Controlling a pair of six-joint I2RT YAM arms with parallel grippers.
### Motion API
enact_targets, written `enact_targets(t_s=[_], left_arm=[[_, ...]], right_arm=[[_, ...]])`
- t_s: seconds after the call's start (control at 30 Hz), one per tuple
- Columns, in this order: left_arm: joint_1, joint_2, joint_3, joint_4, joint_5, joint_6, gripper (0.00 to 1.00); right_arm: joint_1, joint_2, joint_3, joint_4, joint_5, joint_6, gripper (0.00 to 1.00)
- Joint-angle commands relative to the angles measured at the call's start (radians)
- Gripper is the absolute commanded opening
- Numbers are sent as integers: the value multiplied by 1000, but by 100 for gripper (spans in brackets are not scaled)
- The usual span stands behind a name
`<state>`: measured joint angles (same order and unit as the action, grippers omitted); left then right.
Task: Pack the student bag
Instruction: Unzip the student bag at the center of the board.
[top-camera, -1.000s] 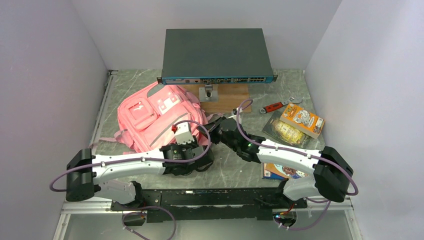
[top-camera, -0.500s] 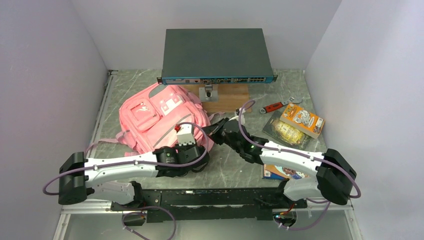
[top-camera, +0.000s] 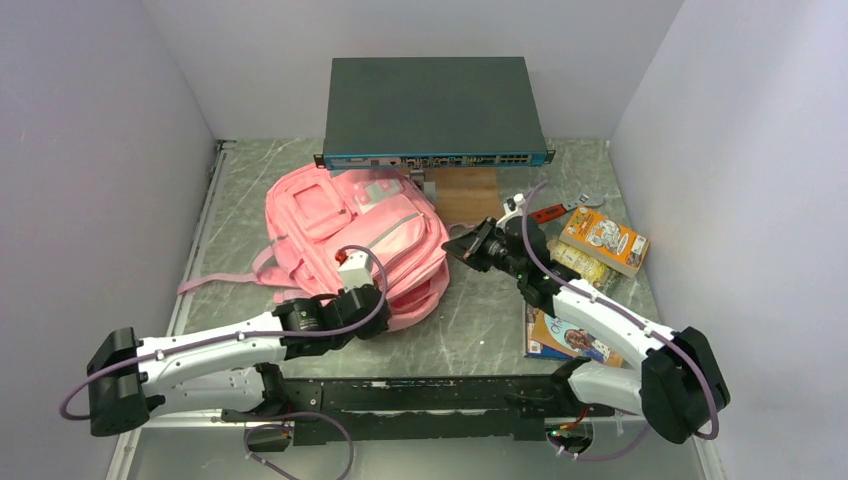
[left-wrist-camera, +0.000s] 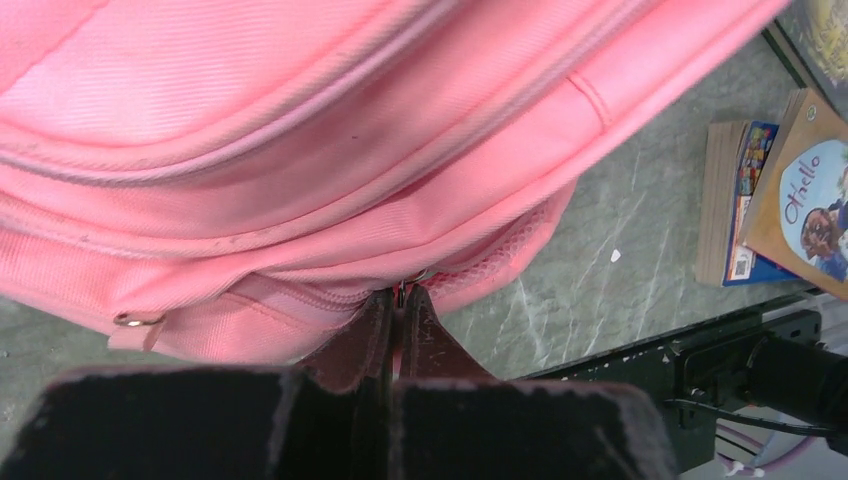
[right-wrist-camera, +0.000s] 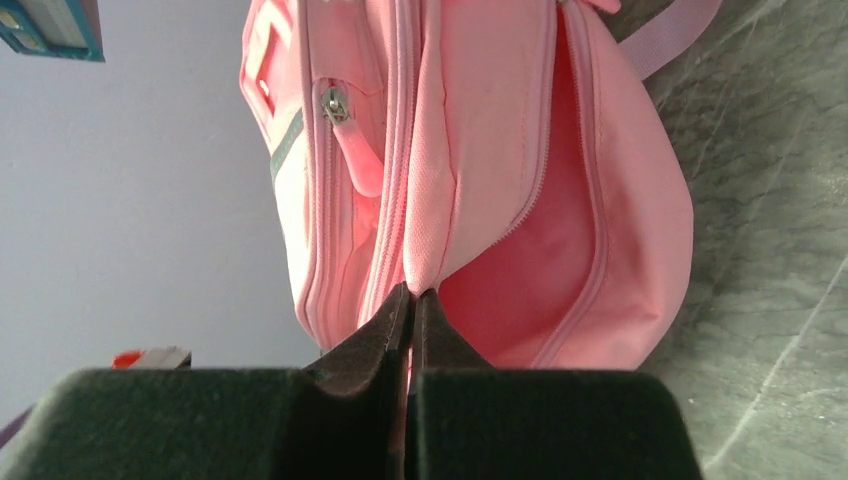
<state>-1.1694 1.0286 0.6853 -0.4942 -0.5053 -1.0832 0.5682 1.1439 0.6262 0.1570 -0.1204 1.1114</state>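
Left gripper (left-wrist-camera: 400, 297) was clamped on the lower seam of the student bag (left-wrist-camera: 300, 150), its fingers closed to a sliver where the zip track ran; a glint of metal at the tips may have been the pull, though it was too small to be sure. The rest of the bag bulged away just beyond and above those tips.

The right gripper (right-wrist-camera: 412, 292) was likewise closed, nipping a fold of pink fabric at the edge of the main compartment. Directly past its tips, to one side, the mouth gaped and the pink lining showed; a front-pocket zip pull (right-wrist-camera: 334, 103) hung further off on the other side.

The step in hand looked like opening the bag and holding its mouth apart, with nothing yet packed. The books (left-wrist-camera: 775, 195) lay on the table (left-wrist-camera: 620, 250), well apart from the left gripper, across from the bag. Next, one gripper probably needed to keep the flap taut while the other let go and went for a book, without the soft mouth collapsing.
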Motion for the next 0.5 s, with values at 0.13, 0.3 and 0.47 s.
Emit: enact_targets(t_s=[0.13, 0.3, 0.47], left_arm=[[123, -87, -81, -153, 5, 155, 0], [123, -150, -80, 7, 178, 286, 0], [123, -147, -52, 80, 244, 299, 0]], right_arm=[[-248, -4, 38, 124, -247, -95, 0], [-216, 111, 109, 133, -497, -162, 11], [-122, 80, 61, 51, -451, -187, 51]])
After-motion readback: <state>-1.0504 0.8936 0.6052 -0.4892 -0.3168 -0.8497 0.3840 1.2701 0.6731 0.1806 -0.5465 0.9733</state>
